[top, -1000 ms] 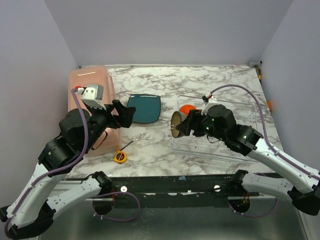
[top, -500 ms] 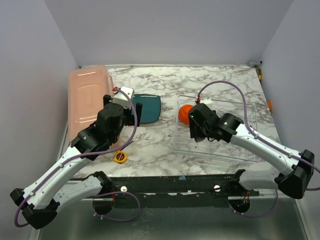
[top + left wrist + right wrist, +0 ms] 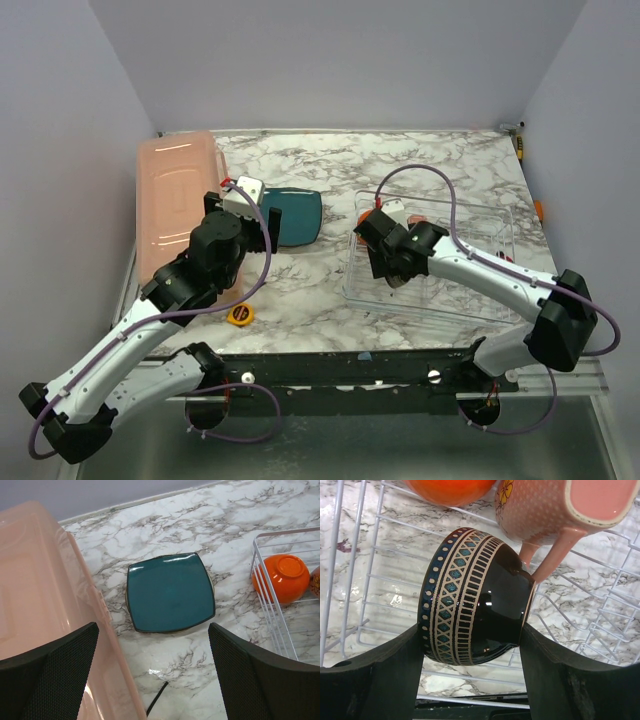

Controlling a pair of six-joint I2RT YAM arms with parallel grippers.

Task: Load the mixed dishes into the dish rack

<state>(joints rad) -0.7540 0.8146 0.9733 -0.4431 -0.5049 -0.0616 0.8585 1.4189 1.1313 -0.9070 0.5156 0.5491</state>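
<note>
The large rectangular clear plastic dish rack with a thin white wire grid [image 3: 492, 228] is holding two dishes, and a third is being held over it. The right pincer [image 3: 470, 641] is gripping a glossy dark brown bowl with a cream-and-teal patterned band [image 3: 475, 597] by its sides. The bowl is lying sideways between the two black fingers, rim toward the left finger and foot toward the right one. It is hanging over the grid wires; whether it is touching them cannot be told. Just ahead of the right finger, a pinkish-tan dotted mug with a yellow flower [image 3: 540, 510] is lying tilted in the rack, its handle pointing down very near the bowl's foot. Ahead of the left finger, a glossy orange bowl [image 3: 451, 487] is sitting in the rack.

The left pincer [image 3: 152, 630] is standing wide open, gripping nothing. Directly ahead of it, a teal rounded-square plate [image 3: 170, 592] is lying flat on the marble table [image 3: 165, 535], outside the rack. A long salmon-pink plastic tub [image 3: 35, 595] is running along the outer side of its left finger. A small yellow tape measure [image 3: 239, 314] is lying behind it.

The left arm [image 3: 130, 335] is reaching forward with its elbow bent. The right arm [image 3: 500, 280] is stretching leftward across the rack, its wrist pitching down over the near-left corner.
</note>
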